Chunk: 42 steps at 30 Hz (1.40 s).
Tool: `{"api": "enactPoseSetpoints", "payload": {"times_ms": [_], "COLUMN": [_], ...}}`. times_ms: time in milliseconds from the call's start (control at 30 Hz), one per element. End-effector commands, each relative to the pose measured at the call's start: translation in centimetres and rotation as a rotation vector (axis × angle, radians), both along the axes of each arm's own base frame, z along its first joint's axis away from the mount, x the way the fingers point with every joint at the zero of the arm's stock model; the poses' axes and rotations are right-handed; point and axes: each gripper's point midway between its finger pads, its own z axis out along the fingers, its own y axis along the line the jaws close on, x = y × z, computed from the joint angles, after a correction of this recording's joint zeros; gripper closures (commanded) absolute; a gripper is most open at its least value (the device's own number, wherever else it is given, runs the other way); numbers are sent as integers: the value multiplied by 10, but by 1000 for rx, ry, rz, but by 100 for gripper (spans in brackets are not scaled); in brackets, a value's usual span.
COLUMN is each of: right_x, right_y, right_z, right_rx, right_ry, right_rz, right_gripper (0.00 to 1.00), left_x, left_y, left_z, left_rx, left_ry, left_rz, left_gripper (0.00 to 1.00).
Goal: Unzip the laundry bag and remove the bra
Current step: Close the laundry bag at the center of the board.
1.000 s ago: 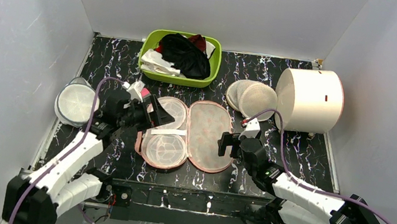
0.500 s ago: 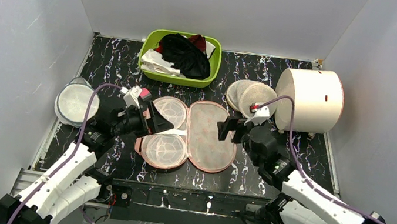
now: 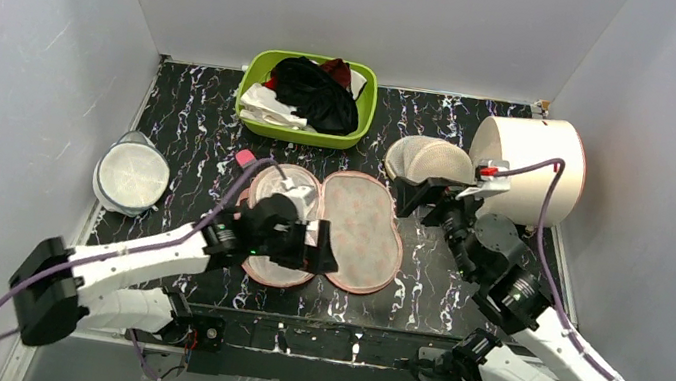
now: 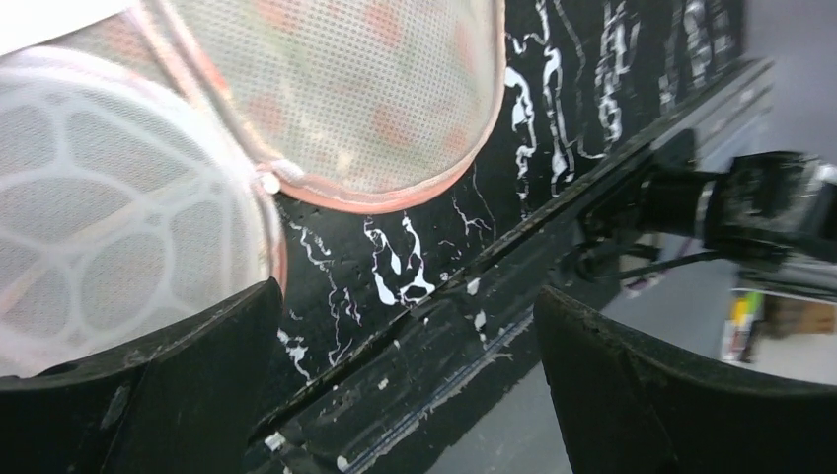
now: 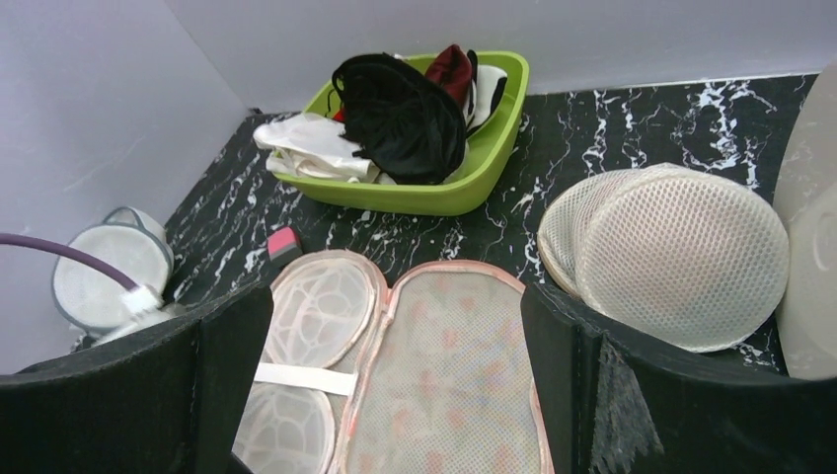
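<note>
Two arms: we find both stretched over the table (image 3: 183,117).
Left gripper (image 3: 317,246): over the laundry bag's (image 3: 358,229) near end, jaws apart.
Right gripper (image 3: 421,201): raised beside the mesh domes (image 3: 430,159), jaws apart.
Laundry bag: unzipped, flat, mid-table.
Bra (image 3: 313,94): in the green basket (image 3: 300,133).

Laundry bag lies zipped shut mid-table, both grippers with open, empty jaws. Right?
No. The laundry bag is unzipped and spread open in two halves, as the top external view shows. The left gripper and right gripper do have open, empty jaws.
</note>
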Motion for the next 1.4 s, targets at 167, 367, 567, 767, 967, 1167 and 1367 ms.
{"api": "enactPoseSetpoints", "payload": {"times_ms": [167,367,567,767,967,1167,1367], "right_x": [-24,-39,-46,-50,-52,-52,-51], "right_y": [-39,-62,-76,-84,-90,-91,-89], "right_z": [63,83,91,85,83,82,79], "right_rx": [123,160,158,154,144,133,122], "right_ry": [-133,-191,-217,-204,-206,-205,-203], "right_rz": [-65,-101,-131,-149,-166,-170,-165], "right_gripper": [2,2,2,2,2,2,2], "left_x": [14,26,51,64,70,71,75], "left_y": [-55,-86,-126,-168,-193,-201,-200], "left_z": [-14,-16,-31,-45,-57,-69,-75], "left_rx": [352,532,663,685,677,682,707], "left_ry": [-255,-379,-449,-460,-452,-436,-434], "left_rz": [-83,-133,-139,-160,-156,-164,-139], "left_gripper": [2,2,6,20,43,62,65]}}
